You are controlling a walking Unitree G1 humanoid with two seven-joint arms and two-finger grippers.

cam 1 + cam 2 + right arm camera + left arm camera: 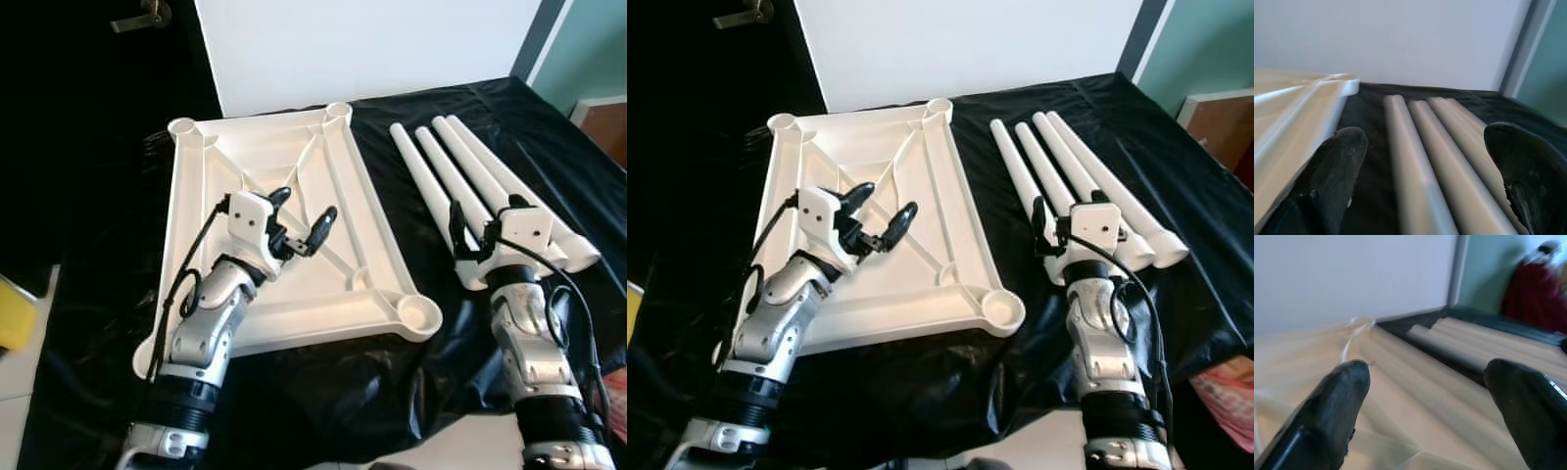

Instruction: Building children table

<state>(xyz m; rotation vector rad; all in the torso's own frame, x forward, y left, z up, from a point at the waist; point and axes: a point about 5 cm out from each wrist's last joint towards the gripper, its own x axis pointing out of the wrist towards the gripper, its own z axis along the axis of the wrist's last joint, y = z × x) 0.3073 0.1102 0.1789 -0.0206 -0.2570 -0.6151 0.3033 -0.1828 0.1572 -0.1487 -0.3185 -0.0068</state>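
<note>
- The tabletop lies underside up on a black sheet, a socket at each corner.
- Four legs lie side by side at 3 o'clock of it, a strip of sheet between.
- The left gripper hovers over the tabletop's ribs, fingers apart, holding nothing.
- The right gripper sits over the legs' near ends, fingers spread wide above them, not clamped.
- A white wall stands at 12 o'clock; the sheet's near edge drops at 6 o'clock.
</note>
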